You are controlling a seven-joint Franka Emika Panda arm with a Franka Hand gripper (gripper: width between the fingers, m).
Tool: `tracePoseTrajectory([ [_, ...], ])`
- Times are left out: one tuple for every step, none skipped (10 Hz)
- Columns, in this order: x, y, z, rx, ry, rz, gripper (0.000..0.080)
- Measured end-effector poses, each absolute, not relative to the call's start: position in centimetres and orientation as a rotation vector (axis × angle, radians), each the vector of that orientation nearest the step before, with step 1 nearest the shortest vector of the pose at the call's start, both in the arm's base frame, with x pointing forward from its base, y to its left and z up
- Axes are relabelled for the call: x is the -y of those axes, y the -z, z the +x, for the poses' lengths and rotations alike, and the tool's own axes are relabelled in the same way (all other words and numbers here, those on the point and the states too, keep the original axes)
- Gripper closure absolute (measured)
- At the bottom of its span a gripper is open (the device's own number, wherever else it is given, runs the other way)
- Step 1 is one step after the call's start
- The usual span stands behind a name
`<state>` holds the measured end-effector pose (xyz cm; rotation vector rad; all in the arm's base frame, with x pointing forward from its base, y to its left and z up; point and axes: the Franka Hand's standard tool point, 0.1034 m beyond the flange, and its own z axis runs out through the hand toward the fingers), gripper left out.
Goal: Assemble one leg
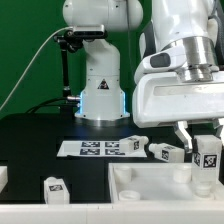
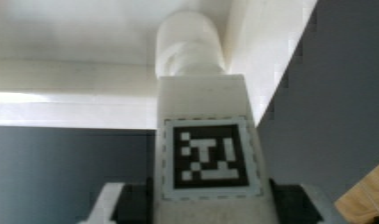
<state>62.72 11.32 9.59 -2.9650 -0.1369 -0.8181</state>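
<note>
My gripper (image 1: pixel 203 140) is shut on a leg (image 1: pixel 207 160), a stubby white post with a black-and-white tag, and holds it upright at the exterior view's right. The leg's lower end stands at or in the front right corner of the large white tray-like body (image 1: pixel 150 192); I cannot tell whether it touches. In the wrist view the leg (image 2: pixel 207 120) runs away from the camera between my fingers (image 2: pixel 296 202), its tag facing the lens, its far end against the body's white surface (image 2: pixel 61 50).
Two more legs (image 1: pixel 133 145) (image 1: pixel 166 151) lie behind the body, near the marker board (image 1: pixel 97 148). Another leg (image 1: pixel 54 187) lies at the front left. The robot's base (image 1: pixel 100 95) stands at the back.
</note>
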Motion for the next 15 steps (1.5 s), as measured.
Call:
tracePoseTrajectory([
  [-11.4, -9.6, 62.7, 0.138, 0.822, -2.964, 0.0514],
  [-11.3, -9.6, 62.8, 0.136, 0.831, -2.962, 0.0512],
  [-11.1, -9.5, 62.9, 0.133, 0.846, -2.961, 0.0512],
  [-10.9, -9.1, 62.8, 0.133, 0.839, -2.965, 0.0512],
  [-10.7, -8.9, 62.9, 0.130, 0.837, -2.967, 0.0512],
  [-10.7, -8.7, 63.0, 0.129, 0.836, -2.968, 0.0512],
  [-10.9, -8.4, 63.0, 0.134, 0.843, -2.966, 0.0512],
  [-11.1, -8.4, 63.0, 0.137, 0.870, -2.959, 0.0512],
  [-11.2, -8.3, 63.1, 0.140, 0.901, -2.951, 0.0512],
  [-11.1, -8.4, 63.2, 0.140, 0.910, -2.949, 0.0512],
  [-11.1, -8.4, 63.2, 0.139, 0.912, -2.949, 0.0512],
  [-11.1, -8.4, 63.2, 0.138, 0.912, -2.949, 0.0512],
  [-11.1, -8.4, 63.2, 0.139, 0.912, -2.949, 0.0512],
  [-11.1, -8.4, 63.2, 0.139, 0.912, -2.949, 0.0484],
  [-11.1, -8.4, 63.2, 0.138, 0.912, -2.949, 0.0307],
])
